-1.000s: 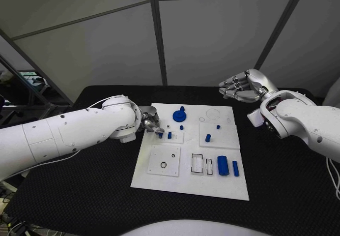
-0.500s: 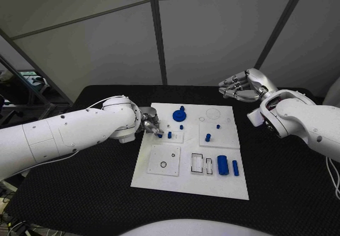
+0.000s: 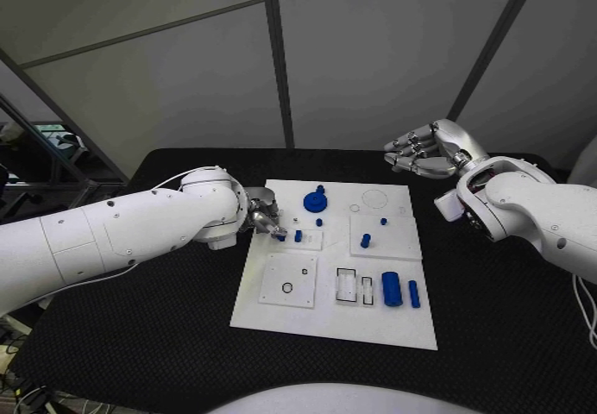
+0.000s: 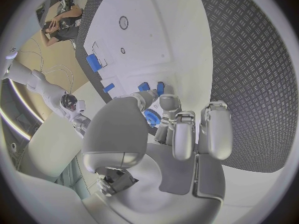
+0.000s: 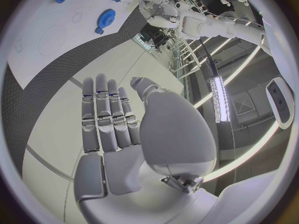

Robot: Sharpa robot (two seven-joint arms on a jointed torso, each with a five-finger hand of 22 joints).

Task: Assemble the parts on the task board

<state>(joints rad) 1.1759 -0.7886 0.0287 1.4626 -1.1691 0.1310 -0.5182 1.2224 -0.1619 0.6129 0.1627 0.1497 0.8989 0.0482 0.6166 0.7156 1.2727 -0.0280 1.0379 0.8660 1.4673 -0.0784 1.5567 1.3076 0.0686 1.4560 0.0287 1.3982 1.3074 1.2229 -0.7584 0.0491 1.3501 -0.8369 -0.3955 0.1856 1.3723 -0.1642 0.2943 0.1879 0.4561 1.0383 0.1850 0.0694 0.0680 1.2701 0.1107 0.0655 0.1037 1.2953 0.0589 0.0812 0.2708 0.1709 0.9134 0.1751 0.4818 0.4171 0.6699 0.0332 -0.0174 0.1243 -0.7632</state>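
Head view: left hand pinches a small blue peg on the white task board; seat it upright, slowly; right hand idles released.

A black worktop with a fine diamond-grid texture carries the white task board, which lies flat at its middle, black surface showing on every side.

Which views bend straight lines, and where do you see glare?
Both wrist views are fisheye: the task board edge curves in the left wrist view. A bright light strip glares in the right wrist view beside the right hand. The head view is evenly lit, its lines straight.
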